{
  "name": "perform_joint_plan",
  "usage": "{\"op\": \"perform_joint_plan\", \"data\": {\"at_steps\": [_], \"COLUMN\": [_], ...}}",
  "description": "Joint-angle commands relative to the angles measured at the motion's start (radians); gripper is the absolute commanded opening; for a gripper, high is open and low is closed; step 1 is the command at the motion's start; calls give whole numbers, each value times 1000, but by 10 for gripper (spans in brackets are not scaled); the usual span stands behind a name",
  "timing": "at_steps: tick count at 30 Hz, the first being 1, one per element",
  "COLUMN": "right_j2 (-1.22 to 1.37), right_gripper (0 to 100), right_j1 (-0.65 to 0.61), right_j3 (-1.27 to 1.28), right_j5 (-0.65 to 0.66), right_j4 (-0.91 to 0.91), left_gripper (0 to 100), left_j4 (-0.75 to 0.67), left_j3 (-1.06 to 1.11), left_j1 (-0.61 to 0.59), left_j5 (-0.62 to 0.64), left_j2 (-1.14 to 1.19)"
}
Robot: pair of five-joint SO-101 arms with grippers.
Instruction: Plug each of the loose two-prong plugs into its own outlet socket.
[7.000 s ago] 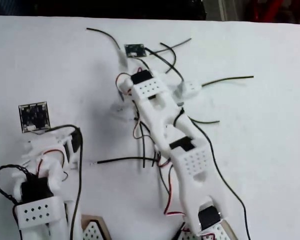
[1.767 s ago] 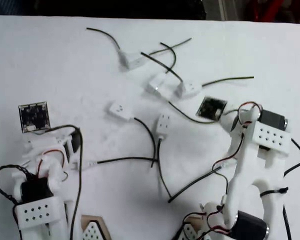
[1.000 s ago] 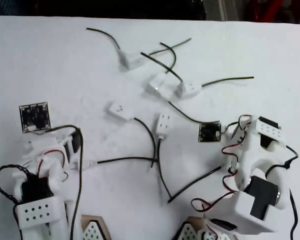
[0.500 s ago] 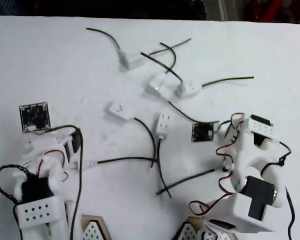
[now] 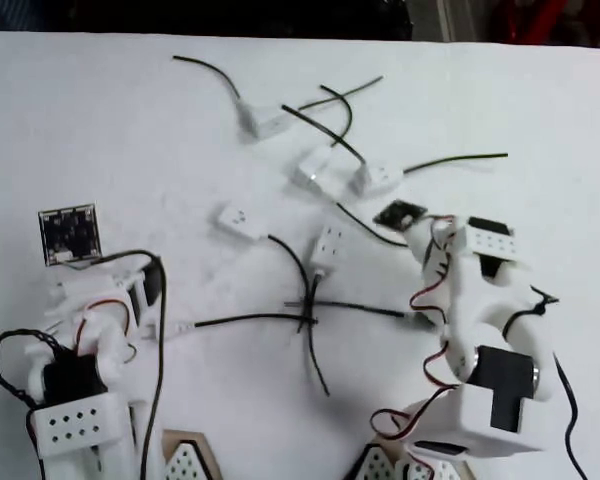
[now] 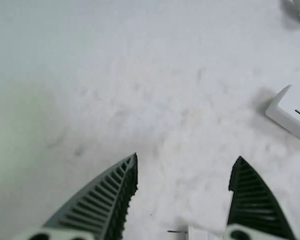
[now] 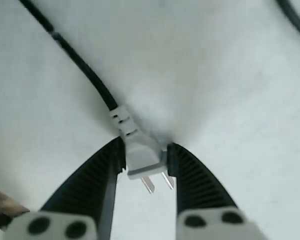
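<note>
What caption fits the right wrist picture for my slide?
Right end effector gripping a white two-prong plug on its black cord.

Robotics test bench: plain white table (image 5: 70,110), printed arm (image 5: 485,300) with exposed servo wires (image 5: 427,290).

Bright, even light floods the white table (image 5: 100,120), casting soft, faint shadows throughout.

r gripper (image 7: 142,157) clamps white plug (image 7: 140,155), prongs out.
</note>
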Motion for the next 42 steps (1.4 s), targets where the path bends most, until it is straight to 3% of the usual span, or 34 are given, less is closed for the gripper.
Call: {"op": "perform_joint_plan", "data": {"at_steps": [1,12,17,22,25,34,38,42], "right_j2": [-13,-10,-13,-25,-93,-352,-367,-366], "right_gripper": [17,17,23,151,163,162,162,162], "right_j1": [-65,-51,-159,-272,-302,-305,-325,-325], "right_j3": [-54,-118,-61,-55,-55,-17,107,204], "right_j5": [-160,-222,-236,-235,-230,8,133,163], "right_j4": [-8,-2,-1,61,87,242,206,88], "left_gripper": [293,293,293,293,293,293,293,293], "left_j4": [-25,-25,-25,-25,-25,-25,-25,-25], "left_j3": [-8,-9,-9,-9,-9,-9,-9,-9], "left_j1": [-7,-7,-7,-7,-7,-7,-7,-7], "left_j5": [0,0,0,0,0,0,0,0], "left_j2": [-10,-10,-10,-10,-10,-10,-10,-10]}}
